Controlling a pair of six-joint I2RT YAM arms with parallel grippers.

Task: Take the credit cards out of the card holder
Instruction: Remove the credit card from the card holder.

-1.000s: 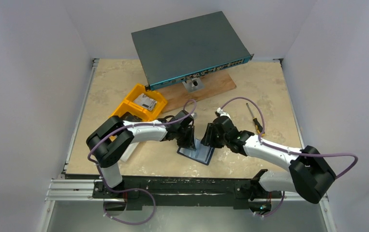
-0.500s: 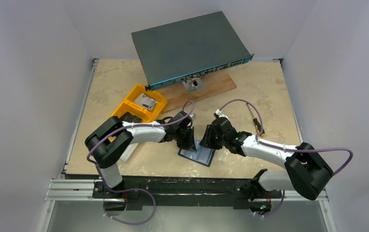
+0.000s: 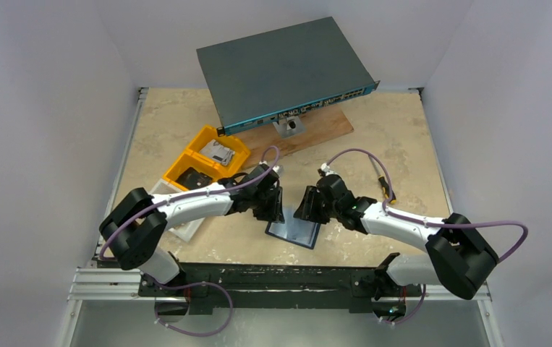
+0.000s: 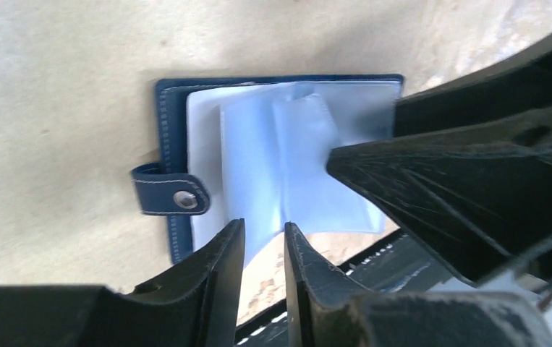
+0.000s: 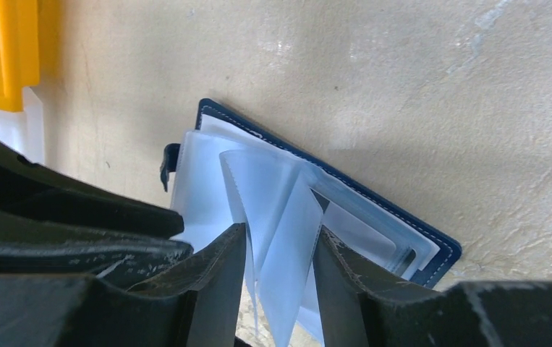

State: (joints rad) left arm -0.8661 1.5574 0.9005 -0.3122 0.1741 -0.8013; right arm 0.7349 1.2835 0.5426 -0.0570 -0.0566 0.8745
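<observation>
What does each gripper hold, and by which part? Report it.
Left fingers apart, nothing held. Right fingers straddle the card holder's raised clear sleeves; grip cannot be told.

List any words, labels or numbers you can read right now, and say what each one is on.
Nothing here is legible.
switch front panel: port markings, too small to read.
packet in the yellow bin: dark print, too small to read.
card holder sleeves: no print visible.
</observation>
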